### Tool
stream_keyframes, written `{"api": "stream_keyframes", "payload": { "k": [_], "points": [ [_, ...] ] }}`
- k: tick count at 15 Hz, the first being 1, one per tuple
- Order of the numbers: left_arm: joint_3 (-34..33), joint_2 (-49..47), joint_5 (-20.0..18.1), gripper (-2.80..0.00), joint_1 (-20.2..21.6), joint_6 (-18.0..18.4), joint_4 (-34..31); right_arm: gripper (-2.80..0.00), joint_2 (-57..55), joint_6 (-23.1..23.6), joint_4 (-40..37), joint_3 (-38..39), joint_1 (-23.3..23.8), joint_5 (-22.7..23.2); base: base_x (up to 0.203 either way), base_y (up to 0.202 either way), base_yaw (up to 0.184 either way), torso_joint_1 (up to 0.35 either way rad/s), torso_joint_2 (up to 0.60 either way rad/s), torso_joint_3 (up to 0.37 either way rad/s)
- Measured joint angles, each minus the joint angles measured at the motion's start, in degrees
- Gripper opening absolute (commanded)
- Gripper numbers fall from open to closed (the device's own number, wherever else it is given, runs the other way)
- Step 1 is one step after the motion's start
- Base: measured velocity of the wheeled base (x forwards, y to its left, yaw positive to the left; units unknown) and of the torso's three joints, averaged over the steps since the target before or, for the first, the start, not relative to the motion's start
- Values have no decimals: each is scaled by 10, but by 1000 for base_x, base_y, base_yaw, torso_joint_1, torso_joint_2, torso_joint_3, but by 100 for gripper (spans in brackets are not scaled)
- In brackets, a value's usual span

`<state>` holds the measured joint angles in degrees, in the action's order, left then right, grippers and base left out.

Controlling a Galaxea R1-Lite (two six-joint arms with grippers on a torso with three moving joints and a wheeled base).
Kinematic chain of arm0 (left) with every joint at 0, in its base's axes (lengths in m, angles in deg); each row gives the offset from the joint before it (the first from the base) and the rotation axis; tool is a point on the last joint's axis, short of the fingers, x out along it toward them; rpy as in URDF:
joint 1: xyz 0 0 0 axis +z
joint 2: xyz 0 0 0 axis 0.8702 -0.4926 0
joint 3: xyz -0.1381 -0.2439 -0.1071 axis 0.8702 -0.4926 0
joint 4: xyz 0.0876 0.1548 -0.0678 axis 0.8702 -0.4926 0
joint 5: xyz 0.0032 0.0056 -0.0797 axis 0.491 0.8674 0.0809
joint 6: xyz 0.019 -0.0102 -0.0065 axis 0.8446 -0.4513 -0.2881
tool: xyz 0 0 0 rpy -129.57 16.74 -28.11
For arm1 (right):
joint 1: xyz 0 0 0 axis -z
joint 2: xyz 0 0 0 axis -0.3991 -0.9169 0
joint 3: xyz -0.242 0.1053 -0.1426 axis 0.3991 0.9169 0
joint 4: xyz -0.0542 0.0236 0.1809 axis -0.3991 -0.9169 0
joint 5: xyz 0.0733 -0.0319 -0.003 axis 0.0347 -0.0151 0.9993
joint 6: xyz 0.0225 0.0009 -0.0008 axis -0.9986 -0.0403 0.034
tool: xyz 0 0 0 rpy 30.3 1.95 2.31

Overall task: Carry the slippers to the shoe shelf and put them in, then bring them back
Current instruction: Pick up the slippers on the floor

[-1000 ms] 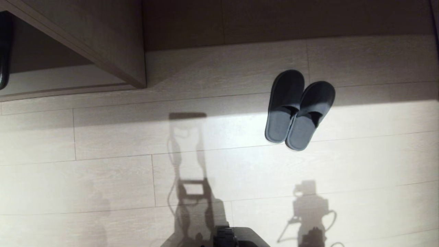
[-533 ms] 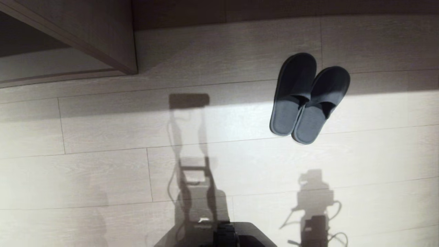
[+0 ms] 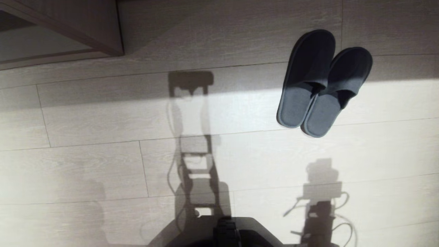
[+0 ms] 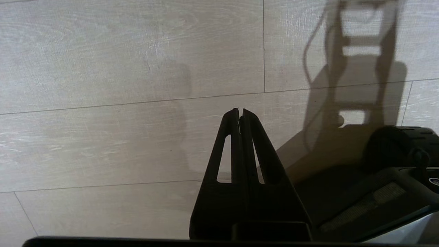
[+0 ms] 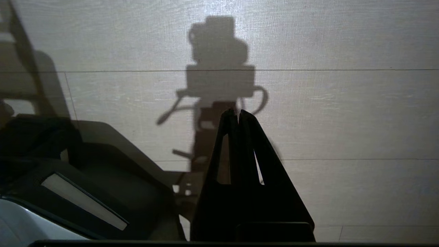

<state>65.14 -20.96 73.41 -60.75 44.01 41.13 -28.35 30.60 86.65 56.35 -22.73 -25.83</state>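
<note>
Slippers [image 3: 322, 84] on the pale plank floor [image 3: 103, 164] at about two o'clock in the head view, side by side and touching along their inner edges, toes toward roughly one o'clock, open heels toward seven, long axes nearly parallel and tilted slightly off the plank seams. Toe halves in shadow, heel halves in the bright band of light. Shoe shelf [image 3: 85, 31] only partly in view at eleven o'clock, one beige corner panel meeting the floor, well apart from the pair, with bare boards between them. Wide bare floor from three round to nine o'clock, crossed only by the robot's shadows; dark base [image 3: 226, 233] at six o'clock. Left gripper [image 4: 240, 111] pointed down over bare floor, fingers pressed together, nothing held. Right gripper [image 5: 236, 112] likewise over bare floor, fingers closed tip to tip, empty.
</note>
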Motion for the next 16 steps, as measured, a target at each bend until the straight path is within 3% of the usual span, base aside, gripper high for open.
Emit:
{"api": "stream_keyframes", "payload": {
  "k": [12, 16],
  "points": [
    [0, 0, 0, -280, 0, 1, 0, -280, 0, 0, -1, -1, 0, 2, 0, 0, 0, 0, 1, -9],
    [0, 0, 0, -280, 0, 2, 0, -280, -59, 6, -11, -110, 0, 41, 0, 0, 0, 0, 0, 0]
  ]
}}
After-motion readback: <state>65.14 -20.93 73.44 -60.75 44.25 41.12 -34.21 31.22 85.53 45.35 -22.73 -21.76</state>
